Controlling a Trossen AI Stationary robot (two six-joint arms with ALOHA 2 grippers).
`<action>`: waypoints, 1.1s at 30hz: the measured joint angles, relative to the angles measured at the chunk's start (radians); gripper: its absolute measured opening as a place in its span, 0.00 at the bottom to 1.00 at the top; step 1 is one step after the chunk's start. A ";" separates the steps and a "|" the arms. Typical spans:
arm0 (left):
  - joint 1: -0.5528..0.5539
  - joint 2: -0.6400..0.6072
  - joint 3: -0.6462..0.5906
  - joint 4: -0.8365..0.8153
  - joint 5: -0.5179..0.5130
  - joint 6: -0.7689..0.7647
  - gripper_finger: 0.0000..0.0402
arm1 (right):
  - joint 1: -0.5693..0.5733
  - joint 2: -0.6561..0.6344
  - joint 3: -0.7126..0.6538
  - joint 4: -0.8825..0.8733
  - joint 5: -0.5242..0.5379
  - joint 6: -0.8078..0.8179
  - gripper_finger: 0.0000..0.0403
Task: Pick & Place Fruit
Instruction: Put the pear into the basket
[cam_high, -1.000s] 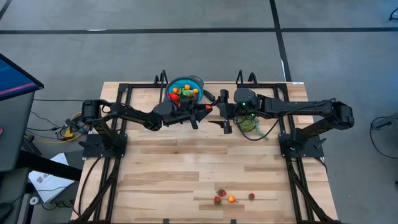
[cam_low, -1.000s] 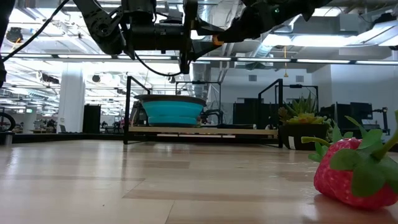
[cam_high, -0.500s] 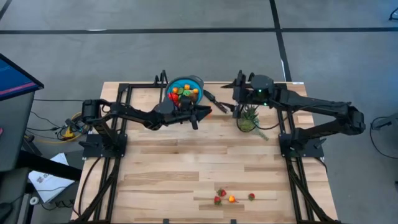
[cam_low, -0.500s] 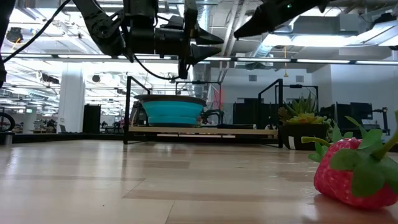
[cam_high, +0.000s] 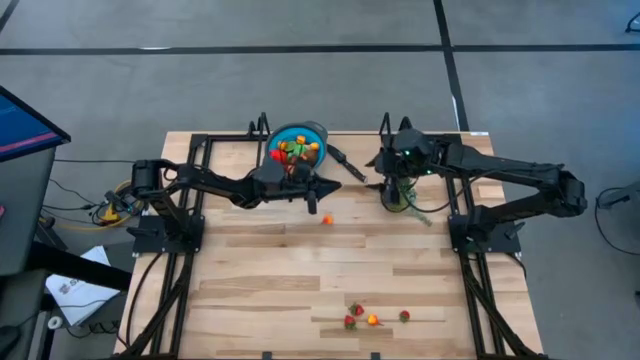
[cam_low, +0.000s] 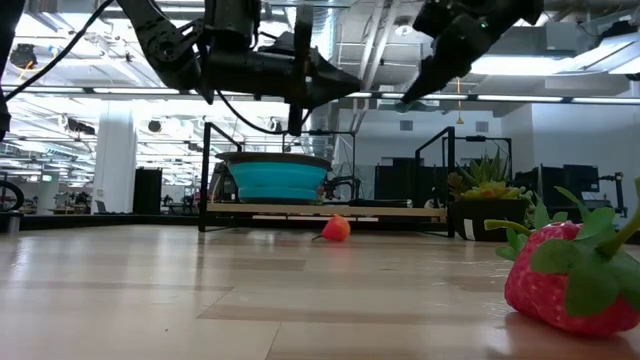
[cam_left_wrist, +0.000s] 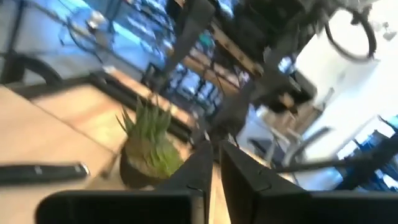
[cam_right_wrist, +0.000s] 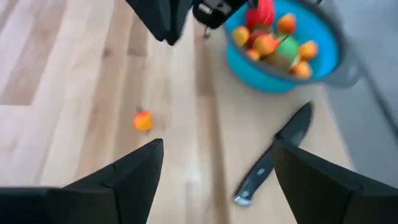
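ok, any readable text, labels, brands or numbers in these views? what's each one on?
None readable.
White sheet on the floor left of the table: it carries dark print, too small to read.
Blue bowl, knife, plant pot, strawberry, both arms: no markings show.
Left wrist view: too blurred to show any lettering.

An orange fruit piece (cam_high: 326, 219) now lies on the counter (cam_high: 300, 270), dropped. The left pincer (cam_high: 333, 187) has closed empty; the right pincer (cam_high: 381, 176) pulled back over the plant (cam_high: 400, 197).
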 joint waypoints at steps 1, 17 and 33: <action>0.002 -0.004 0.000 -0.023 0.026 0.000 0.05 | 0.000 0.000 0.000 -0.015 -0.011 0.010 0.72; -0.089 -0.237 -0.021 -0.489 -0.074 0.243 0.00 | 0.127 0.000 -0.014 -0.117 -0.083 0.154 0.33; -0.090 -0.251 -0.140 -0.456 -0.184 0.186 0.00 | 0.136 -0.104 -0.170 0.154 -0.088 0.090 0.01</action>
